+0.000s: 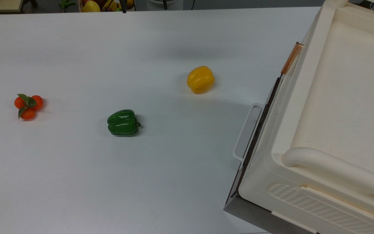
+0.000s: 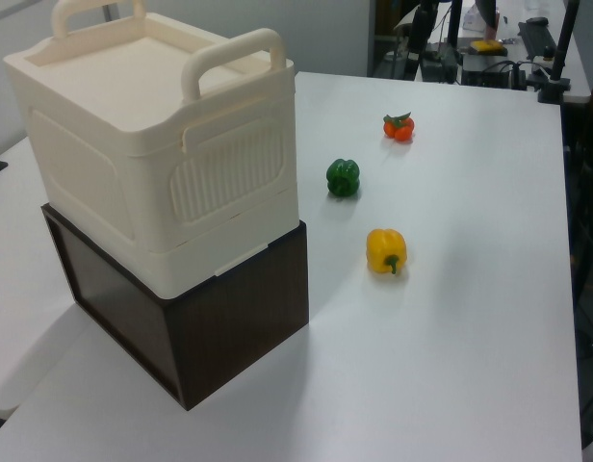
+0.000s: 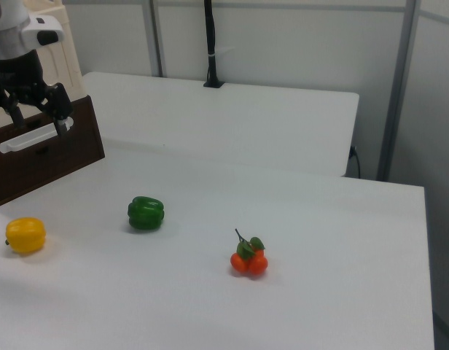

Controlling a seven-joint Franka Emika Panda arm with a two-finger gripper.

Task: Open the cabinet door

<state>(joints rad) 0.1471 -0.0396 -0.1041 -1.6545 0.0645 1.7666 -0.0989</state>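
Observation:
The cream box (image 1: 346, 97) sits on a dark brown cabinet (image 2: 200, 327) at the top view's right. Its cabinet door (image 1: 287, 94) faces the table, seen nearly edge-on and lying flush against the cabinet, with a white loop handle. In the right view my gripper (image 3: 33, 111) hangs at the upper left in front of the cabinet (image 3: 64, 62), high up and well away from the white loop handle (image 3: 31, 137) of the door. Its dark fingers (image 3: 62, 111) are spread open with nothing between them.
A yellow pepper (image 1: 200, 79), a green pepper (image 1: 123, 123) and a cluster of small tomatoes (image 1: 28, 105) lie on the white table (image 1: 141, 178). The white loop handle (image 1: 247, 131) sticks out from the door. A thick cream bar handle (image 1: 333, 165) tops the box.

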